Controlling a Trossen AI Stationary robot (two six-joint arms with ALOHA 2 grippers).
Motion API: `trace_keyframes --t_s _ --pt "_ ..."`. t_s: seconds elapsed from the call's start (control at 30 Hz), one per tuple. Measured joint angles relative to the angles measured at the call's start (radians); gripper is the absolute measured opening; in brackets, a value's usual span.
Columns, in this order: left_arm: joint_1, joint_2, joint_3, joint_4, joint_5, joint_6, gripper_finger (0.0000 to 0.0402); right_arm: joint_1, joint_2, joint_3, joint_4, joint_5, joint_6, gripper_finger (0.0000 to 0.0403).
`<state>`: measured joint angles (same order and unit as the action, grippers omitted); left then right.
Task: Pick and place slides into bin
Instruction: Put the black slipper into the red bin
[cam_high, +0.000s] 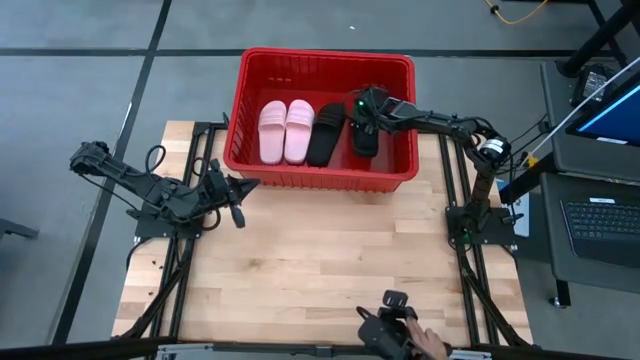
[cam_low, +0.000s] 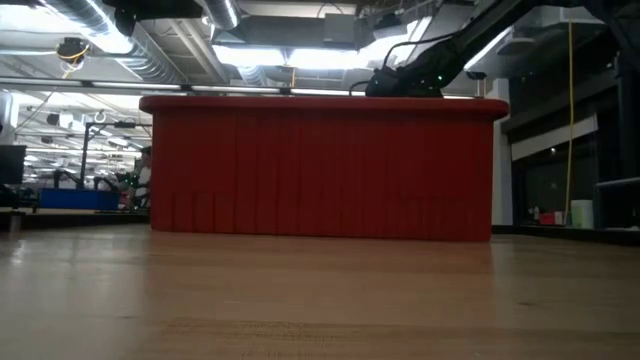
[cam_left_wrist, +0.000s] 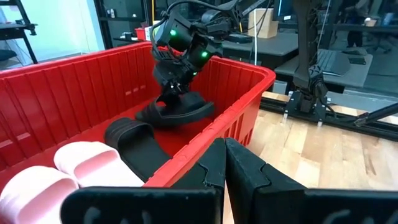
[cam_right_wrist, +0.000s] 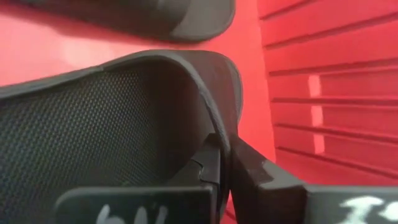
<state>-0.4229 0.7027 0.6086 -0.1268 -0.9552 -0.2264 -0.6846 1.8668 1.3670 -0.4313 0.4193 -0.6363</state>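
The red bin (cam_high: 320, 180) stands at the table's far edge. On its floor lie two pale pink slides (cam_high: 285, 130) side by side and a black slide (cam_high: 324, 133) to their right. My right gripper (cam_high: 362, 105) reaches down into the bin's right part, shut on another black slide (cam_left_wrist: 180, 112). In the low view the bin's wall (cam_low: 320, 170), the right arm (cam_low: 420, 70) above its rim and a bit of my left gripper at the top left show. My left gripper (cam_left_wrist: 224, 146) is shut on nothing and hangs outside the bin, by its near left corner. My right gripper pinches the edge of the black slide's broad strap (cam_right_wrist: 214, 106) between its two fingers (cam_right_wrist: 249, 171). The fingers slant down from the bin's far right side. The slide sits low in the bin, slightly tilted; whether its sole rests on the floor I cannot tell.
Bare wooden table (cam_high: 320, 260) spreads in front of the bin. At the near edge a person's hand (cam_high: 425, 345) holds a dark device (cam_high: 390, 320). A desk with a laptop (cam_high: 600, 220) stands right of the table.
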Motion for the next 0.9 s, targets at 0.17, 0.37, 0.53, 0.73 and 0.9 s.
trace_keyframes --t_s 0.17,0.37,0.53,0.73,0.9 --pt "0.0 0.0 0.0 0.013 0.0 0.0 0.0002 -0.012 0.0 0.0 0.017 -0.002 0.002 0.0016" --pt "0.0 0.0 0.0 0.023 0.0 0.0 0.0002 -0.014 0.024 0.0 0.014 -0.025 0.004 0.0016" --pt "0.0 0.0 0.0 0.027 0.001 0.0 0.0002 -0.012 0.046 0.001 0.02 -0.029 0.006 0.0016" --pt "0.0 0.0 0.0 0.027 0.001 0.0 0.0002 -0.013 0.05 0.001 0.017 -0.031 0.003 0.0018" --pt "0.0 0.0 0.0 0.027 0.002 0.0 0.0002 -0.014 0.051 0.001 -0.011 -0.086 0.005 0.0025"
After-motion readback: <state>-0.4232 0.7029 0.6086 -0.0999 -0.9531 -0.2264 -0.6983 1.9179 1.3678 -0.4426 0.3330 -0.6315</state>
